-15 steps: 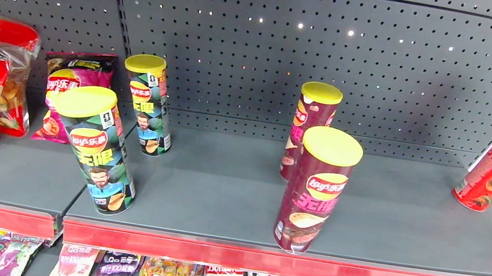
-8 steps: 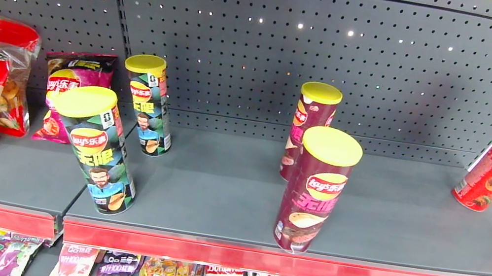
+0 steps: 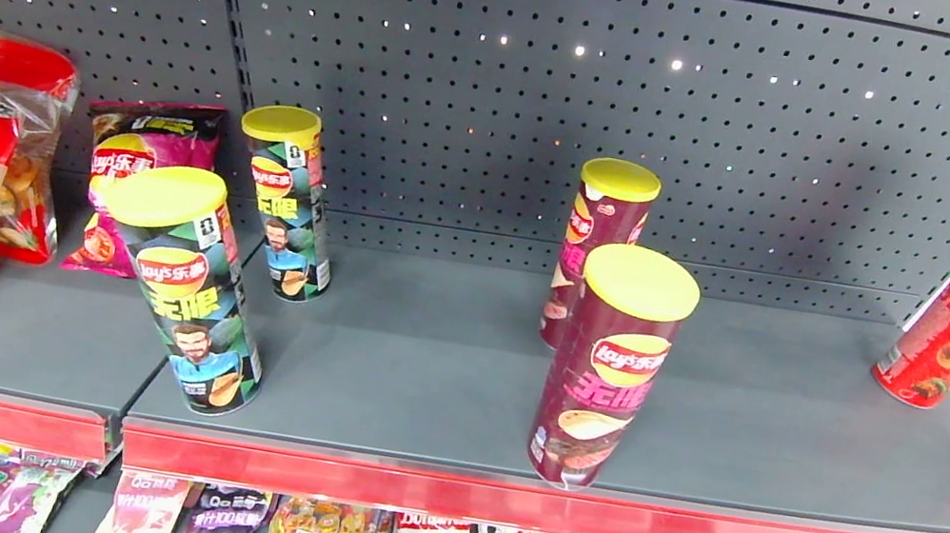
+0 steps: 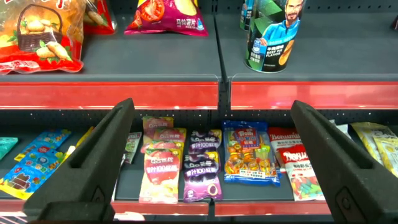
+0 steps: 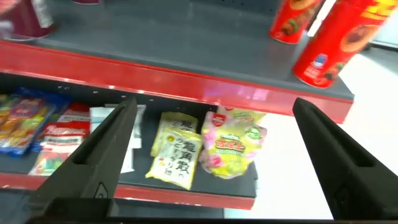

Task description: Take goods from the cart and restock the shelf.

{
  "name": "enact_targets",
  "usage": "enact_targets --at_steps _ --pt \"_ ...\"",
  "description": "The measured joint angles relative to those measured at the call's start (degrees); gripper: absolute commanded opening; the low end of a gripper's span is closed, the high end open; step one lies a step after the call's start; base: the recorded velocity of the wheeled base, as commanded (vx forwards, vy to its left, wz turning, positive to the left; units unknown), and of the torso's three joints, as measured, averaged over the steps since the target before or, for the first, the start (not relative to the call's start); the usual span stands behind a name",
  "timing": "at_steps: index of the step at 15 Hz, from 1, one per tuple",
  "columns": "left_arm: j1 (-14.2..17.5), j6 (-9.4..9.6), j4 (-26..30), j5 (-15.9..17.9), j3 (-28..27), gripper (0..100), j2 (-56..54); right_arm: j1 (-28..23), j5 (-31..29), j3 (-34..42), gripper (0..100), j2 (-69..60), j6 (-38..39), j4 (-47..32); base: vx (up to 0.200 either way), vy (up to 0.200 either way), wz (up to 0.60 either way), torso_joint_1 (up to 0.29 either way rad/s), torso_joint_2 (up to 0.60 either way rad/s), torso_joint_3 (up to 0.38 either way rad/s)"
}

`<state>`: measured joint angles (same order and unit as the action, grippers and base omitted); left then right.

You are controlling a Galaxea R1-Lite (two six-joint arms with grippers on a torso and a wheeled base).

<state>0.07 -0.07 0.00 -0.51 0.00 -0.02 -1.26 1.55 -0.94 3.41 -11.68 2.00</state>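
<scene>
Left pincer (image 4: 211, 124) gapes wide and empty before the red front edge of the shelf (image 3: 439, 367); right pincer (image 5: 212, 118) spread wide too, holding nothing. Maroon chip can (image 3: 613, 367) stands upright at the front edge, green-black chip can (image 3: 187, 286) upright near the front left corner.

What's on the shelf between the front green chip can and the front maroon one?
Nothing; the head view shows bare grey shelf between the green can and the maroon can.
</scene>
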Motion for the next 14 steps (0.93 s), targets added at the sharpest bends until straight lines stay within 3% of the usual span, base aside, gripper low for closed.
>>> enact_targets --at_steps 5,9,12,14 --pt "0.0 0.0 0.0 0.0 0.0 100 0.0 -0.8 -3.1 -0.2 100 0.0 1.3 -0.6 0.0 0.0 0.0 0.0 0.0 0.0" --pt "0.0 0.0 0.0 0.0 0.0 100 0.0 -0.7 -4.3 0.0 100 -0.1 11.8 -0.2 0.0 0.0 0.0 0.0 0.0 0.0" --pt "0.0 0.0 0.0 0.0 0.0 100 0.0 1.0 5.6 0.0 100 -1.3 6.4 -0.8 0.0 0.0 0.0 0.0 0.0 0.0" --pt "0.0 0.0 0.0 0.0 0.0 100 0.0 1.3 3.1 -0.1 100 -2.5 6.8 -0.8 0.0 0.0 0.0 0.0 0.0 0.0"
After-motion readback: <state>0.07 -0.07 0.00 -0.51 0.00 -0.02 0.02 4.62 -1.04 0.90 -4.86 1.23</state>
